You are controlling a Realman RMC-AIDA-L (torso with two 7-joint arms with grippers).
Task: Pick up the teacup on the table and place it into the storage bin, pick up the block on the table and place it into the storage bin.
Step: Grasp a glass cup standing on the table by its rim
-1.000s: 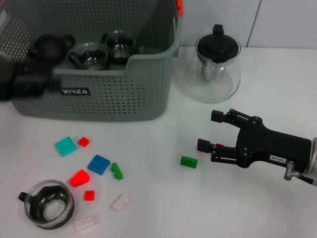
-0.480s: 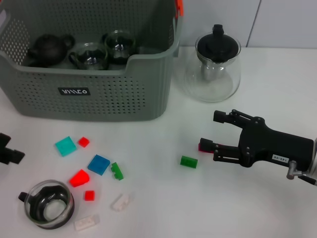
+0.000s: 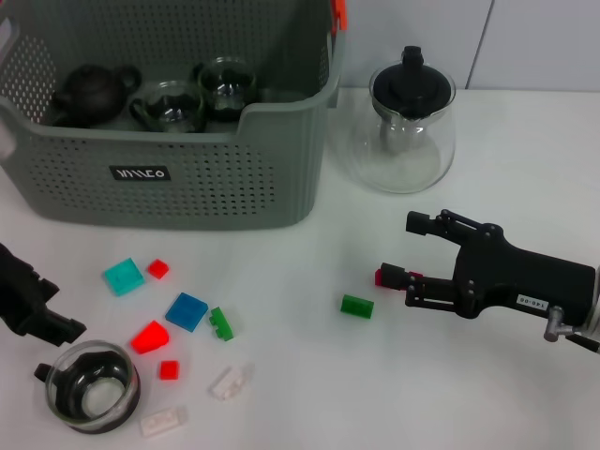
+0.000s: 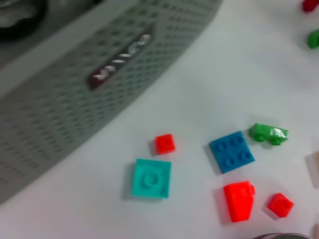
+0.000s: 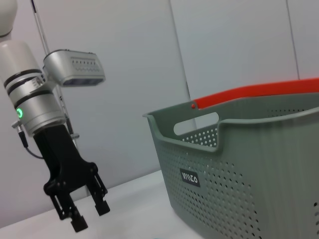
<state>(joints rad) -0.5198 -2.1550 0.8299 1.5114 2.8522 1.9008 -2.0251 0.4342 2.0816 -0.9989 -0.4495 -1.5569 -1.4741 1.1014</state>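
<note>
Teacup (image 3: 91, 385) upright on table (image 3: 309, 375), near-left corner, clear of storage bin (image 3: 169, 178). Left gripper (image 3: 42, 314) hangs just above-left of cup, fingers spread, nearer arm by far. Right gripper (image 3: 398, 253), fingers apart, sits well right, beside green block (image 3: 357, 306).
</note>
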